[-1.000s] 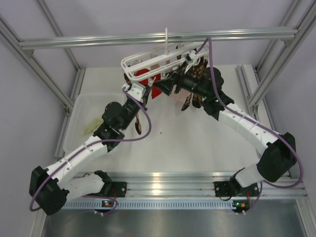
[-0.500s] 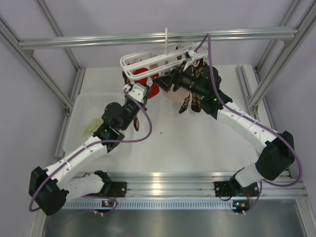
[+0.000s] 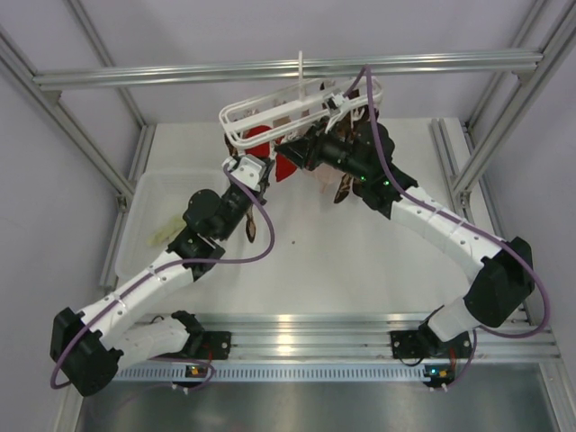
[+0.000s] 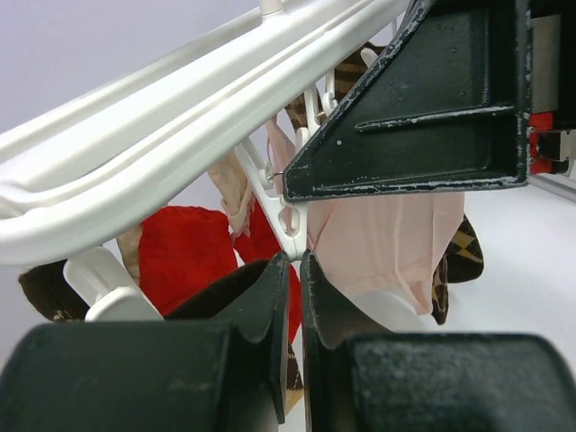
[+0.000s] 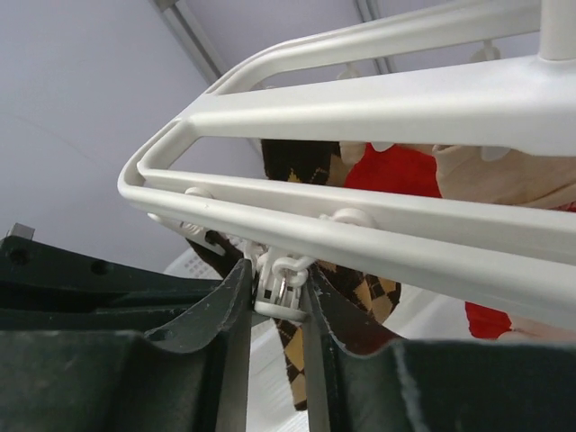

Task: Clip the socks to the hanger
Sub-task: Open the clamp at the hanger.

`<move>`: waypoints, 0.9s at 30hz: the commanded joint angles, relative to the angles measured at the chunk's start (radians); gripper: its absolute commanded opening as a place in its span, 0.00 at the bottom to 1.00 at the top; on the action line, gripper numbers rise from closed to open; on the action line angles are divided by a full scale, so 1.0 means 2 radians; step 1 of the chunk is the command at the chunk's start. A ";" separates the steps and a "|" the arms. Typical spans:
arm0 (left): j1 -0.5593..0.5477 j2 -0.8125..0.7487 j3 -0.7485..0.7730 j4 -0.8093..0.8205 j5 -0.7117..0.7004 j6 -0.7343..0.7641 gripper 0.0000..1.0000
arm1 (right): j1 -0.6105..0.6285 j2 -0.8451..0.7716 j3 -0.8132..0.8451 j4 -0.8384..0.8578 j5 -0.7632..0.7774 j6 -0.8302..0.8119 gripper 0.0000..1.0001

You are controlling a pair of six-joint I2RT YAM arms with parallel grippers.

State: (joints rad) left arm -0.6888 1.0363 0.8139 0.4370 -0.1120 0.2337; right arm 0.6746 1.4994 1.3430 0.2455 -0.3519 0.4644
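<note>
The white hanger (image 3: 261,112) hangs tilted from the top rail by its hook. My right gripper (image 5: 277,270) is under its frame (image 5: 405,112), shut on a small white clip (image 5: 290,290). My left gripper (image 4: 295,261) is shut just below another clip (image 4: 286,211); brown argyle fabric shows in the slit between its jaws. In the top view a brown argyle sock (image 3: 252,225) dangles under the left gripper (image 3: 250,166). A pale cream sock (image 3: 162,234) lies in the white bin at the left, away from both grippers.
Red (image 4: 180,252), pink (image 4: 387,243) and argyle (image 5: 360,288) socks hang from the hanger's clips. The right gripper's black body (image 4: 423,108) sits close above my left fingers. A white bin (image 3: 144,193) stands at the left. Aluminium posts and a top rail (image 3: 180,74) frame the cell.
My right gripper has shut on the white clip and shifted slightly left under the hanger, which has swung a little. The left arm has barely moved.
</note>
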 commanded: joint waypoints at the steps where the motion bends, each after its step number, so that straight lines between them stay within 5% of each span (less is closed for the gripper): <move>1: -0.002 -0.021 0.000 0.000 0.018 -0.021 0.00 | 0.005 -0.006 0.010 0.027 0.003 -0.013 0.20; 5: -0.002 -0.025 0.003 -0.014 0.018 -0.029 0.00 | 0.004 -0.012 0.000 0.041 -0.003 -0.014 0.00; 9: -0.002 -0.031 0.014 -0.031 0.014 -0.055 0.30 | -0.001 -0.013 -0.009 0.057 -0.029 -0.022 0.00; 18: 0.000 -0.030 0.035 -0.060 -0.011 -0.079 0.33 | -0.014 -0.009 -0.007 0.071 -0.056 -0.026 0.00; 22: 0.004 -0.033 0.039 -0.067 -0.031 -0.085 0.37 | -0.014 -0.013 -0.006 0.069 -0.061 -0.032 0.09; 27: 0.005 -0.028 0.044 -0.066 -0.051 -0.085 0.54 | -0.014 -0.020 -0.009 0.064 -0.062 -0.034 0.22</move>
State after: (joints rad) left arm -0.6827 0.9920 0.8547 0.2829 -0.1692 0.0772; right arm 0.6514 1.4990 1.3163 0.3153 -0.4534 0.4187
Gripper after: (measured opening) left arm 0.516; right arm 0.205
